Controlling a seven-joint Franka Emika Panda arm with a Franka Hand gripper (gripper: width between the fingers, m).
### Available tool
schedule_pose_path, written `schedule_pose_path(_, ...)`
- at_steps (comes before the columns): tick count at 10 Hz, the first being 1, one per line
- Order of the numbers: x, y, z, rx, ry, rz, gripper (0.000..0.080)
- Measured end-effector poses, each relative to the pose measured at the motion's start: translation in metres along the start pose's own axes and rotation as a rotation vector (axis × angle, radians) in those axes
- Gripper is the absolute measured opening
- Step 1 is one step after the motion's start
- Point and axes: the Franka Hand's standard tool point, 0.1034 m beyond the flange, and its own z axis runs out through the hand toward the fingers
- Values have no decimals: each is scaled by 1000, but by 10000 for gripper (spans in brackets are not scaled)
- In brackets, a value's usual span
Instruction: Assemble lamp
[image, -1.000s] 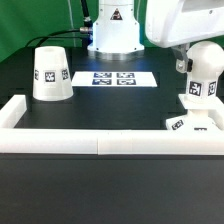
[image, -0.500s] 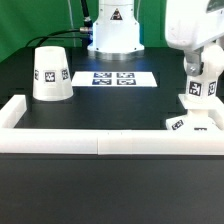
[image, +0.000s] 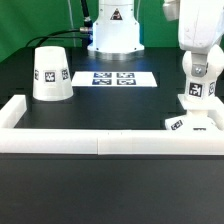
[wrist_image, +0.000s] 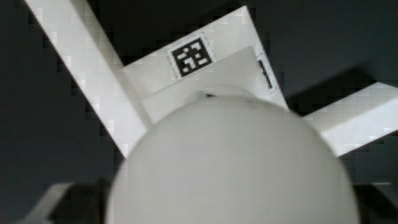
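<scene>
The bulb (image: 197, 92) stands upright at the exterior view's right, with black tags on its body. My gripper (image: 200, 64) is right over it, and its jaws stand open on either side of the round head. In the wrist view the bulb's head (wrist_image: 222, 160) fills the space at my gripper (wrist_image: 217, 208); the dark fingers only just show at the picture's corners, apart from the head. The small flat base (image: 188, 125) lies under the bulb by the wall strip, and its tag shows in the wrist view (wrist_image: 192, 57). The cone shade (image: 50, 74) stands at the left.
The long white wall strip (image: 100, 142) runs along the front and turns back at both ends; it also shows in the wrist view (wrist_image: 89, 70). The marker board (image: 113, 78) lies mid-table in front of the arm's white foot (image: 112, 35).
My gripper has turned in place, staying right over the bulb's head. The bulb, base and shade have not moved.
</scene>
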Motion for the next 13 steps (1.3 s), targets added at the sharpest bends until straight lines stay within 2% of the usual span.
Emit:
schedule_pose_path(5,-1,0,0,7,4,96,576)
schedule_pose_path(9,-1,0,1,21,15,499,577)
schedule_pose_path(13,0,0,1,24,13,796,579)
